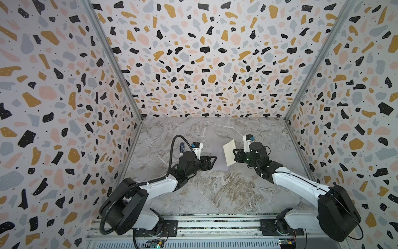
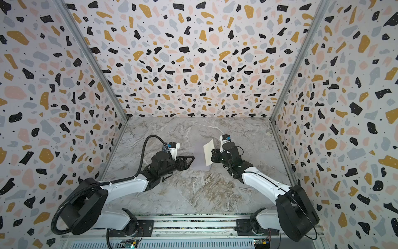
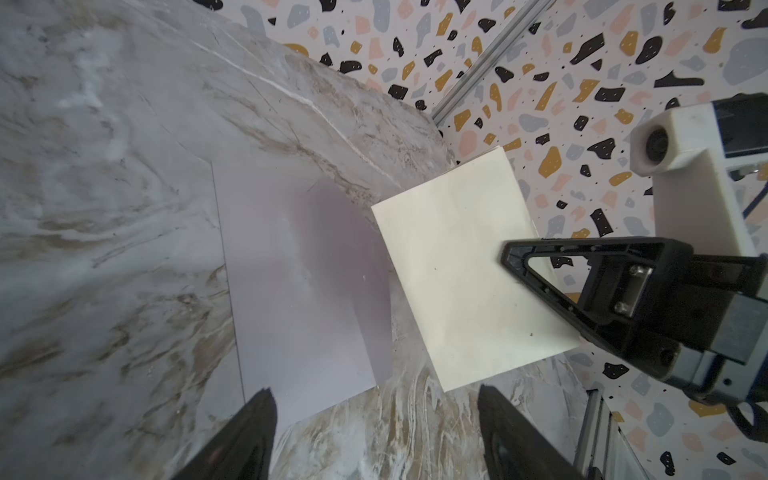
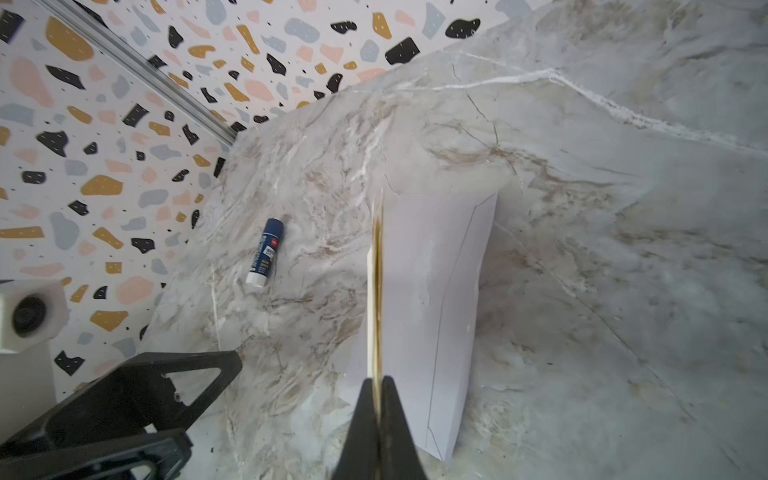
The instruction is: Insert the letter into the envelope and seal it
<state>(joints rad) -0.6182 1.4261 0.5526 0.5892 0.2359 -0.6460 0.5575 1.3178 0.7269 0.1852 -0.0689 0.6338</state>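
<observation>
Two tools meet mid-frame in both top views: the right tool [image 1: 234, 153] clamped on the letter [image 1: 228, 154], tilted above the envelope [image 1: 220, 165] flat on the bench [image 1: 215, 194], and the left tool [image 1: 213, 160], jaws apart, at the envelope's left edge.

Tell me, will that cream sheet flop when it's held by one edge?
Probably fairly stiff: the letter stands flat though the right tool pinches only one edge. Likely light: edge-on it looks very thin.

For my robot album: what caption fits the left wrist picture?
The right pincer holds the letter up beside the flat envelope; the left pincer is open.
</observation>
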